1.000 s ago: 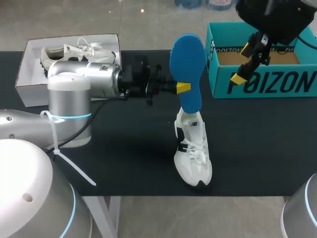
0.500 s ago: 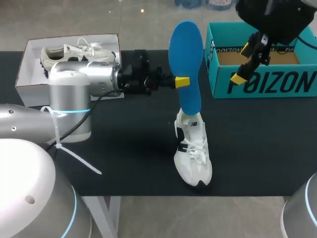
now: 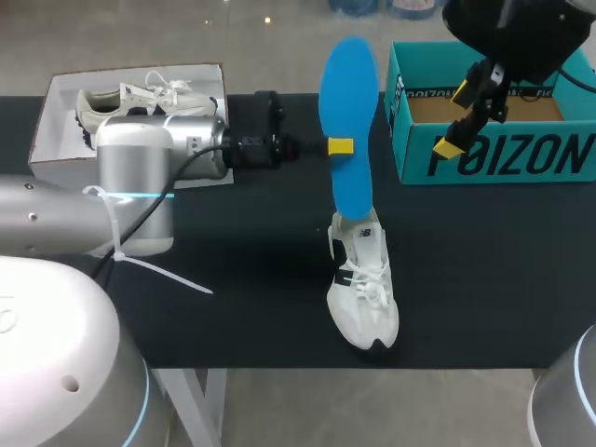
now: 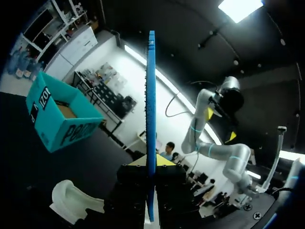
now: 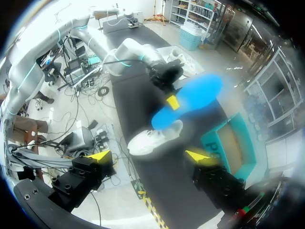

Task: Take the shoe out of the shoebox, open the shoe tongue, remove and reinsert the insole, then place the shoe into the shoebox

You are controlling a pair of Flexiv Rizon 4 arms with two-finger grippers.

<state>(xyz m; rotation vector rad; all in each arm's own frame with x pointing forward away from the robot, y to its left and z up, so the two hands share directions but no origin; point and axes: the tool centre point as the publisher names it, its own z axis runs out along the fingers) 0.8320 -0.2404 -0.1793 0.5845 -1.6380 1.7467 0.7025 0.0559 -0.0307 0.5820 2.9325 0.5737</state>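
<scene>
Insole turned more face-on and lifted slightly, clamped upright by left gripper (lower end at the heel opening of shoe), shoe laid on table, outside teal box, right gripper spread wide, nothing held, hung over box front.

This is a robotics lab. A silver left arm (cable-tied wiring, blue light ring) and a silver right arm hang over a black tabletop.
</scene>
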